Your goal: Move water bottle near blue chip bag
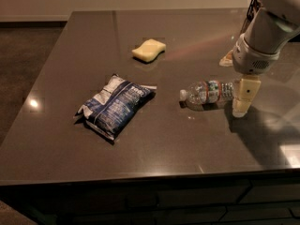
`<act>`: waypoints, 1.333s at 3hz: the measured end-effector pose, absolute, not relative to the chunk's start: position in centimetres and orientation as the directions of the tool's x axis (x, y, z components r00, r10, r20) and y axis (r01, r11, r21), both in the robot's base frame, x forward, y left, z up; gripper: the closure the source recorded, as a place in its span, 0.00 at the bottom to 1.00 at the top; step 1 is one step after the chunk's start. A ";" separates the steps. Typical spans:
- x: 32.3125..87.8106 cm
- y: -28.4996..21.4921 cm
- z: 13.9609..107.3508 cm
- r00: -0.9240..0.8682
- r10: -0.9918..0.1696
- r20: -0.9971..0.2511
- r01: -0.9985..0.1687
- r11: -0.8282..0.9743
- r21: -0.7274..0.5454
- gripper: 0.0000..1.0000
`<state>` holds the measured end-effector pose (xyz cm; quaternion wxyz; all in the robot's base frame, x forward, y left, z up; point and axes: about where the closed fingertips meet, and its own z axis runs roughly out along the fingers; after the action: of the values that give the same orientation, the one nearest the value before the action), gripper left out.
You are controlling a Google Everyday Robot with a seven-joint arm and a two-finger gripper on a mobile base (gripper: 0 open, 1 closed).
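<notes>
The water bottle (208,92) lies on its side on the dark table (187,139), right of centre, with its white cap pointing left. The blue chip bag (115,107) lies flat to the bottle's left, with a stretch of bare table between them. My gripper (244,100) hangs from the white arm (262,41) at the right and sits low at the bottle's base end, touching or almost touching it. It holds nothing that I can see.
A yellow sponge (149,50) lies further back on the table, behind the bag and bottle. The table's front edge runs along the bottom, and its left edge drops to a dark floor (23,69).
</notes>
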<state>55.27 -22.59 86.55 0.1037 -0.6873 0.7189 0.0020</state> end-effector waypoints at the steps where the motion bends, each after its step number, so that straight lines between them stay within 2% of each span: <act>1: 55.9 -22.8 85.4 -0.023 -0.987 -0.156 -0.992 0.042 -0.117 0.16; 4: 55.9 -19.5 85.6 0.028 -0.985 -0.171 -0.995 -0.011 -0.103 0.85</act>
<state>55.86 -19.48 85.59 0.0969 -0.7105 0.6966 0.0250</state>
